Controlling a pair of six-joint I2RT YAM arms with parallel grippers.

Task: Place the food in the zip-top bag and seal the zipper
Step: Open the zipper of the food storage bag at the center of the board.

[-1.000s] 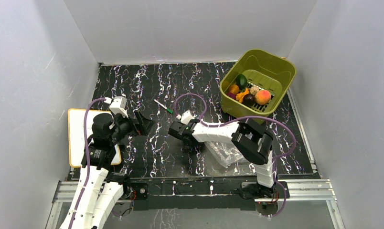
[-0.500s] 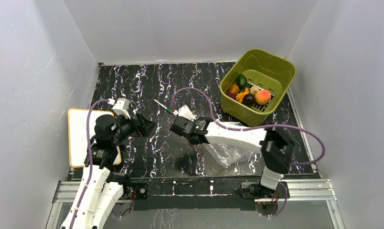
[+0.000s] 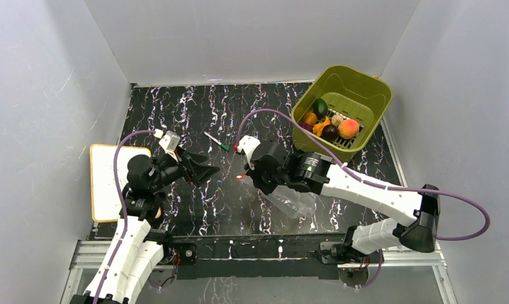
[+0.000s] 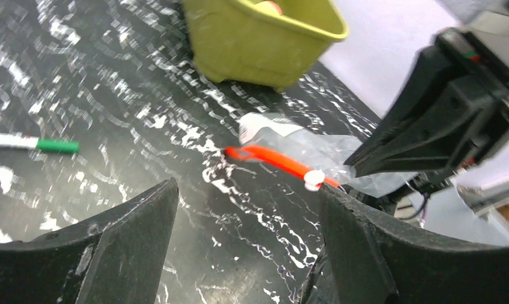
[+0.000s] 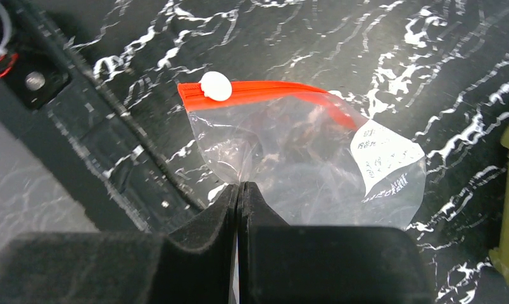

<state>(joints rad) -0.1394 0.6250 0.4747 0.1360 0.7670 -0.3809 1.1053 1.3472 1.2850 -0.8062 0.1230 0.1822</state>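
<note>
Two arms are working over one black marbled table (image 3: 176,107). The right gripper (image 5: 239,187) is clenching its jaws on the edge of the one zip-top bag (image 5: 290,158), near the zipper's slider end. One white slider (image 5: 215,85) is sitting on the zipper's end. The left gripper (image 4: 245,209) is standing with its jaws released and is holding nothing; the zipper is lying at its 3 o'clock in the top view.

The food (image 3: 331,123) is all lying in the one green basket (image 3: 359,79), at the bag's 1 o'clock. I am counting at least six pieces: one peach, one dark green, one dark purple, one beige, two orange. One pen (image 3: 217,141) is lying at the left gripper's 12 o'clock.
</note>
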